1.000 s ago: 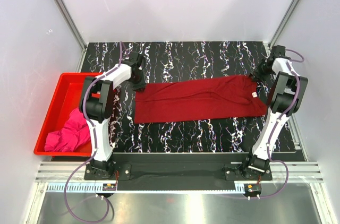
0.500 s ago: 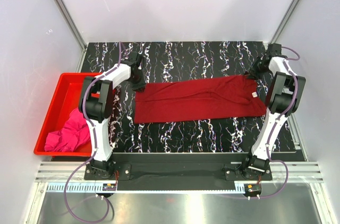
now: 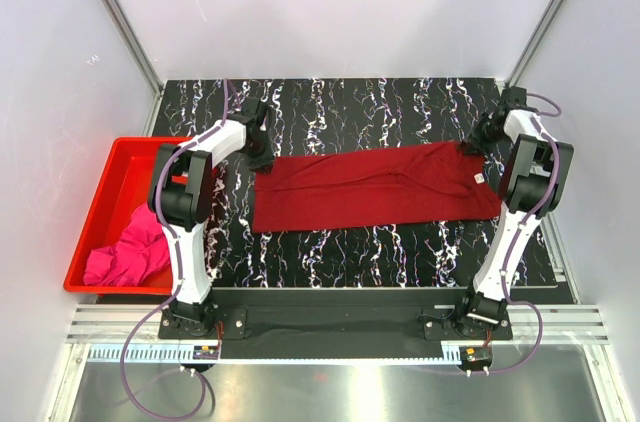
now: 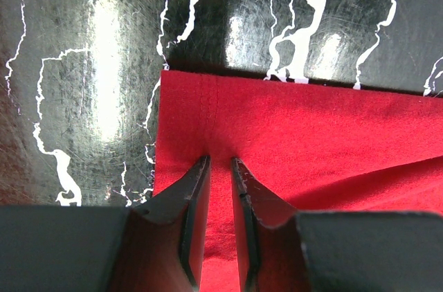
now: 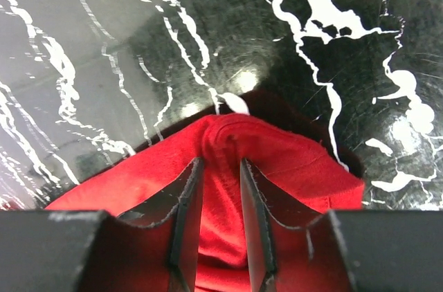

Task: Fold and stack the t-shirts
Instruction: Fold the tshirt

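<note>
crimson t-shirt (image 3: 375,187), small white neck label (image 3: 478,179), writing unreadable

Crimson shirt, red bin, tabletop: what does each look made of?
Crimson shirt: soft knit cloth, matte; fine ribbing and a stitched hem show in the left wrist view. Red bin: rigid plastic, likely, with smooth, slightly glossy walls. Tabletop: hard, polished black surface with white marble-like veining, mirroring lights; stone or laminate, cannot tell.

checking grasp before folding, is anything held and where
both hold the red shirt: left gripper pinches cloth near its far left corner, right gripper a bunched fold at its far right edge
</note>
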Available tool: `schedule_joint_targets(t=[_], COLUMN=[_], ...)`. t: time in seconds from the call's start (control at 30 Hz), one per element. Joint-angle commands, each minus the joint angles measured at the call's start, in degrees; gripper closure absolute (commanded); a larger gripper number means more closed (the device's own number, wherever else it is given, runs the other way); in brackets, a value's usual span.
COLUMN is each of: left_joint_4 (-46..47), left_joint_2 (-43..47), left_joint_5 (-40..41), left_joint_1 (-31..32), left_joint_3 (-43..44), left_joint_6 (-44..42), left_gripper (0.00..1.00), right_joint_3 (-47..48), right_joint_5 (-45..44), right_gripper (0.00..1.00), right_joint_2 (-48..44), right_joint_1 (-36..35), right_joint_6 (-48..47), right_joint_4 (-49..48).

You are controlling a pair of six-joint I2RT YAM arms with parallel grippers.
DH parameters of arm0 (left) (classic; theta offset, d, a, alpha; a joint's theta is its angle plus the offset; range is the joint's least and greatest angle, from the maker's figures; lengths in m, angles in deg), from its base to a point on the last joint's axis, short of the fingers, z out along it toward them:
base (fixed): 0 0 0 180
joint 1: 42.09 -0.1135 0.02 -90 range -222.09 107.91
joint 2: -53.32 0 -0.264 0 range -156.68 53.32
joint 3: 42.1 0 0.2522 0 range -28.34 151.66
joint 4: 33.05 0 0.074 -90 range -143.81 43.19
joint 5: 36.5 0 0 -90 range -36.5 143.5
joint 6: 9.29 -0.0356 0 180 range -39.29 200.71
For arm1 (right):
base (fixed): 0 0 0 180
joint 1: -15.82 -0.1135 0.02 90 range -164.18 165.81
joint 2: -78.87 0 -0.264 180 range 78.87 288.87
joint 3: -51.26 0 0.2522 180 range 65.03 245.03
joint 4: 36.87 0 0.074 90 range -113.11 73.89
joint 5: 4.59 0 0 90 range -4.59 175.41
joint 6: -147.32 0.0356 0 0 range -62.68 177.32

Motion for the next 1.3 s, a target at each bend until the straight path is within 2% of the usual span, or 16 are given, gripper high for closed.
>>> schedule_joint_targets(t=[0.0, 0.17, 0.2, 0.33, 0.47, 0.57, 0.73, 0.87, 0.93, 1.07, 1.13, 1.2, 1.27], left_joint_4=[1.13, 0.69, 0.69, 0.43, 0.34, 0.52, 0.08, 0.43, 1.04, 1.22, 0.96, 0.96, 0.61], left_joint_2=[-2.94, -3.21, -3.47, -3.91, -4.61, -4.62, -5.05, -3.83, -2.60, 1.79, 3.46, 5.66, 7.68], left_joint_5=[-1.03, -0.41, -0.41, -0.23, -0.85, -0.94, -1.02, -1.63, -2.16, -5.32, -5.94, -6.03, -5.25], left_joint_1=[-0.13, -0.22, -0.40, -0.75, -1.10, -1.28, -1.37, -1.37, -1.37, -1.37, -1.28, -1.28, -1.28], left_joint_3=[-0.08, 0.01, -0.08, -0.17, -0.17, -0.17, 1.15, 2.20, 2.81, 3.35, 3.08, 1.77, 0.19], left_joint_6=[0.29, 0.64, 0.81, 1.25, 1.87, 1.87, 1.43, -0.15, -0.77, -0.86, -0.16, 0.11, 0.11], left_gripper=[0.76, 0.76, 0.76, 0.76, 0.77, 0.77, 0.77, 0.76, 0.73, 0.64, 0.63, 0.59, 0.58], right_joint_3=[0.34, 2.09, 2.97, 2.45, -0.27, 0.42, 7.19, 10.78, 12.11, 11.59, 10.80, 10.36, 8.97], right_joint_5=[-0.40, -4.36, -6.80, -13.14, -15.70, -12.74, -7.53, -1.31, -0.50, -1.37, -3.03, -5.76, -6.91], right_gripper=[0.67, 0.96, 0.99, 1.00, 1.00, 1.00, 1.00, 0.91, 0.88, 0.70, 0.67, 0.53, 0.47], right_joint_2=[0.89, 1.33, 1.07, -2.17, -5.44, -5.00, -0.26, 1.76, 3.26, 1.16, -1.39, -3.94, -6.56], right_joint_1=[-0.36, -0.10, 0.07, 1.30, 1.92, 2.36, 2.36, 2.36, 2.27, 2.27, 2.27, 2.27, 2.27], right_joint_6=[-0.50, -0.15, -0.23, 0.47, 0.65, -0.14, -2.87, -2.43, -2.60, -1.29, -0.85, -0.50, -0.50], right_joint_4=[-0.41, 1.42, 2.65, 3.28, 0.73, 0.20, 2.13, 1.51, 4.32, 7.92, 9.68, 12.93, 15.04])
